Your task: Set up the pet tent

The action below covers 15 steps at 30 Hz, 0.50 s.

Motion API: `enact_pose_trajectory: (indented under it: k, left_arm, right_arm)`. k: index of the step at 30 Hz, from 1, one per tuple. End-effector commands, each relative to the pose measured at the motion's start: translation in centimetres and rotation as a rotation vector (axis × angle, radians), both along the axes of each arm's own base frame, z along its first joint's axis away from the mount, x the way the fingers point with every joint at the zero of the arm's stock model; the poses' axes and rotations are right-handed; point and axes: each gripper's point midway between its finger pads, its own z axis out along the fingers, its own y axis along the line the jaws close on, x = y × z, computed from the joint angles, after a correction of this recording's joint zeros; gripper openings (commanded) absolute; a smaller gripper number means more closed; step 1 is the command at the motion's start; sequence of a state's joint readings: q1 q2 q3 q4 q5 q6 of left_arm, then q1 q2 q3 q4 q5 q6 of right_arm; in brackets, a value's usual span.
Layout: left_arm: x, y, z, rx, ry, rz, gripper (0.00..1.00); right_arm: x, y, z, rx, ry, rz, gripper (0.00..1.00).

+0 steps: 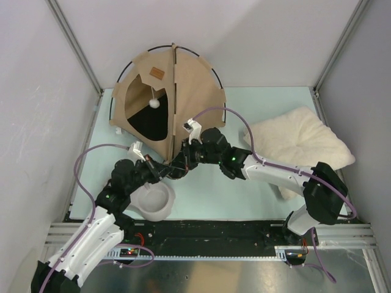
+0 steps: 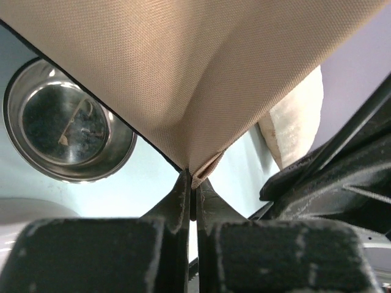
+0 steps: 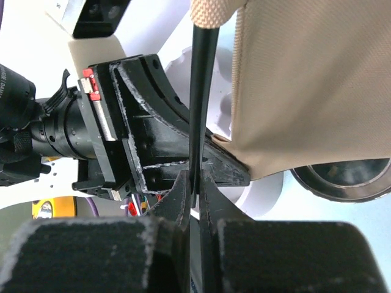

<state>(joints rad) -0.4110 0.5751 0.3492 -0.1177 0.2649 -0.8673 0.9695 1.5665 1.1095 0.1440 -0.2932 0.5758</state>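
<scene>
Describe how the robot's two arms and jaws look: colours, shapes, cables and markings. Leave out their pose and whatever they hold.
Both the left arm and right arm have white link shells with bulky black joints. A lilac cable loops along each, and a small green light glows on each. The jaws are matt black, rough-textured and taper to narrow tips.

The pet tent was matt, woven tan cloth; its pole smooth black; the bowl shiny metal; the pillow fluffy fleece.

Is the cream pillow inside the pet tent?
No, the cream pillow lies outside, to the right of the pet tent.
</scene>
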Motion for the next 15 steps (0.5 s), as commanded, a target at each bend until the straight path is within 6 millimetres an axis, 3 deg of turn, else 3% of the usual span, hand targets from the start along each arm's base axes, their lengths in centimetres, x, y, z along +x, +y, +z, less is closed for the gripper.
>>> enact_pose_trajectory:
  k: [1, 8, 15]
  left_arm:
    - [-1.9, -0.3, -1.7, 0.092, -0.041, -0.127, 0.00]
    - [-2.1, -0.1, -2.4, 0.153, -0.079, -0.158, 0.00]
    - [-2.4, -0.9, -2.8, 0.198, -0.076, -0.194, 0.00]
  right_arm:
    - [4.4, -1.6, 6.7, 0.156, -0.142, -0.168, 0.00]
    - [6.8, -2.4, 8.7, 0.230, -0.153, -0.231, 0.00]
    - [8.1, -1.9, 11.2, 0.288, -0.179, -0.244, 0.00]
